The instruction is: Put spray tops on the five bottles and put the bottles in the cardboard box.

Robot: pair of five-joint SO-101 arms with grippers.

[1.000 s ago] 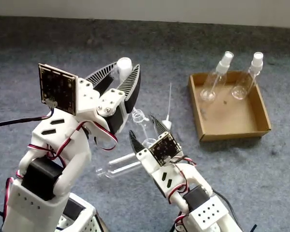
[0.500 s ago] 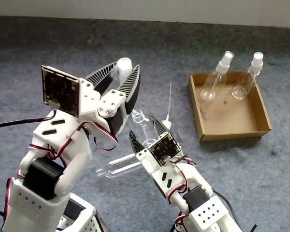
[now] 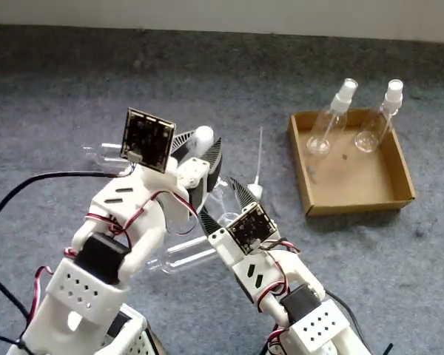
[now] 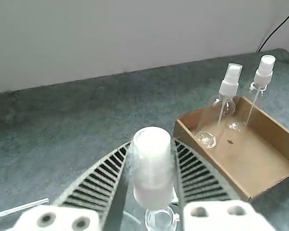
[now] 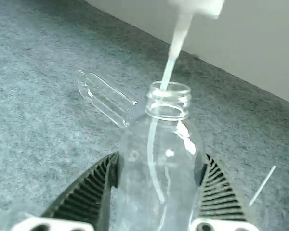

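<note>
CAPPING IN PROGRESS: The left claw (image 4: pixel 152 144) is clamped on a white spray top (image 4: pixel 151 168). Its ribbed black fingers (image 4: pixel 101 178) press the round cap from both sides, directly above the right claw (image 5: pixel 159 163). The right claw grips a clear bottle (image 5: pixel 159 149) upright between its fingers, with the open neck rising just past the fingertips. The bottle is colourless and glossy, with a thick lip at the mouth. The spray top's thin pale tube (image 5: pixel 169 62) runs down through that lip and into the bottle, while the cap sits above the neck, not down on it.

From the right wrist, the cap is blurred and cut off at the frame's edge, and the bottle's base falls outside the frame. From overhead, the left arm (image 3: pixel 126 214) covers part of the gripped bottle.

Beyond the right claw, a second bare bottle (image 5: pixel 106 98) lies on its side on the grey carpet (image 5: pixel 33 72), and a loose tube (image 5: pixel 262 185) lies off to one side. Well beyond both claws, a cardboard box (image 3: pixel 351 201) holds two capped bottles (image 3: pixel 331 118) leaning on its far wall.
</note>
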